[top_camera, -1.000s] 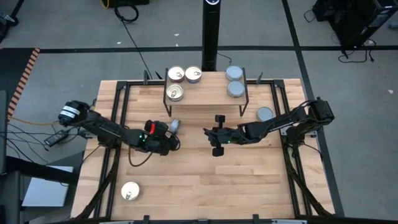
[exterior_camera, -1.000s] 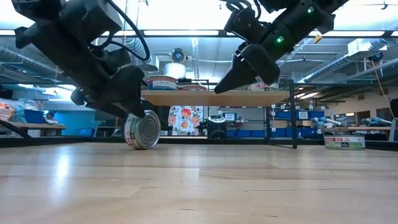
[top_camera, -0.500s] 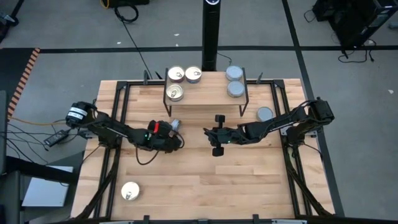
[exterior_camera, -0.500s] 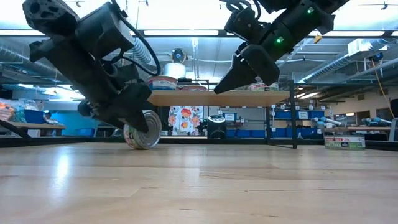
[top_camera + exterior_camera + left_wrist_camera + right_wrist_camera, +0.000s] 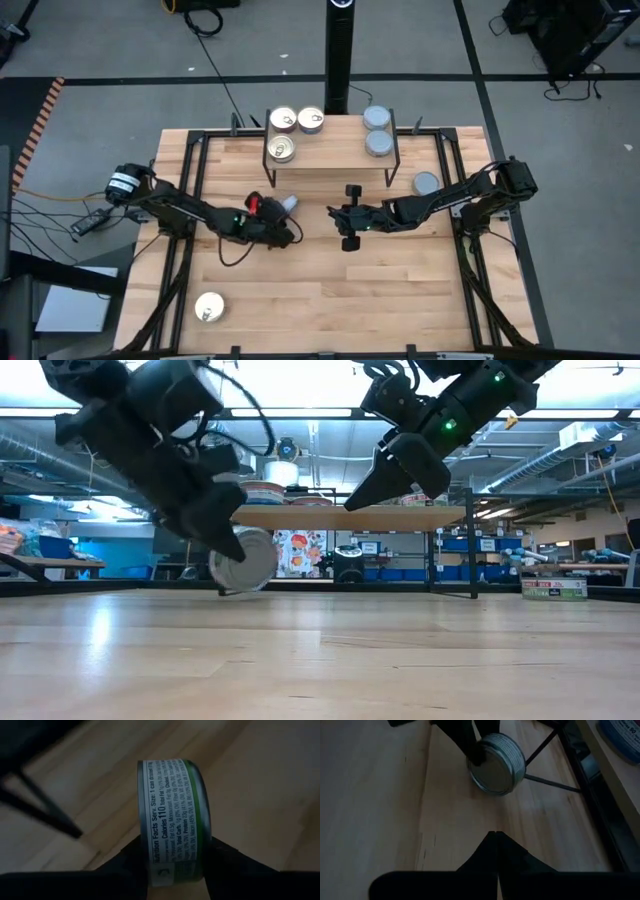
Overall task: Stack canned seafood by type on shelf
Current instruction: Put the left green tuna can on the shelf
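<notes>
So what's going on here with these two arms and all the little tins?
The left gripper has its fingers on either side of a small round tin with a green-edged label, on its edge a little above the wooden table, just in front of the small light-wood shelf on black wire legs. Three gold-lidded tins and two blue-grey-lidded tins already sit on that shelf. The right gripper hangs shut near the table's middle. Two more tins lie on the table.

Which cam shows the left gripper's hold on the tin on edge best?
Left wrist view: the tin is on edge between both fingers, label readable. Low view shows the left gripper partly covering the tin's face. High view shows only a sliver of tin. Right wrist view shows it farther off.
</notes>
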`<state>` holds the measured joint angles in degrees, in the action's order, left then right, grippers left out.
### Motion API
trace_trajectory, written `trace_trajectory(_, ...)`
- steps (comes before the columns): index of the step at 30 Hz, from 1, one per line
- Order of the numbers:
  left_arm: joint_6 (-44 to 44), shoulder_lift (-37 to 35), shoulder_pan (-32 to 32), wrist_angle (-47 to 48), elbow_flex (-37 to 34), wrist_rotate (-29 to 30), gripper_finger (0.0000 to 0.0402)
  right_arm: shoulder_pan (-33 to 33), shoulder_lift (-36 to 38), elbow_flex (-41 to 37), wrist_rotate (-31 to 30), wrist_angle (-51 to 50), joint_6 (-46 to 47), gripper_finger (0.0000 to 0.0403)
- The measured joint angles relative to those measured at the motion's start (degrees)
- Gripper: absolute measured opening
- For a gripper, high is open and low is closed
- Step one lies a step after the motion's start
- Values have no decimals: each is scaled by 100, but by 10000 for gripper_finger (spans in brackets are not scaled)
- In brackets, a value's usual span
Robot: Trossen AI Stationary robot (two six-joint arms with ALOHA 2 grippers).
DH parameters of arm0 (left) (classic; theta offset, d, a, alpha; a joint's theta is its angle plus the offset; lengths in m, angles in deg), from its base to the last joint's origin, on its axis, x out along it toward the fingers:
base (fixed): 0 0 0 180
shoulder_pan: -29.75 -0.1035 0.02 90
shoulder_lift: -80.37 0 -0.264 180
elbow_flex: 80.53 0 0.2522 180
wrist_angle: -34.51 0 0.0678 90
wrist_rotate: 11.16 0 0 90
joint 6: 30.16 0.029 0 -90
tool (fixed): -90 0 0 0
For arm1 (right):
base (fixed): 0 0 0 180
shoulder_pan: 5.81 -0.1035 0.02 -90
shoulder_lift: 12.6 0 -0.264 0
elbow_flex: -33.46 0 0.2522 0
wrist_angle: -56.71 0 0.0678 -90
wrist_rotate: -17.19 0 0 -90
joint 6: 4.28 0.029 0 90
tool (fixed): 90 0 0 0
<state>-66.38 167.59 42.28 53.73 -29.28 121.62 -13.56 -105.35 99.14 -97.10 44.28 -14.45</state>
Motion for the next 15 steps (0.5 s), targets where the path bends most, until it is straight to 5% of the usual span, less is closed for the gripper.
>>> trace_trajectory(7,1404,0,380,-386,204,70,144,45,12,-173,74,249,-144,4)
trace_trajectory(15,3409,0,715,-1281,204,106,144,96,515,-769,945,1110,-392,5)
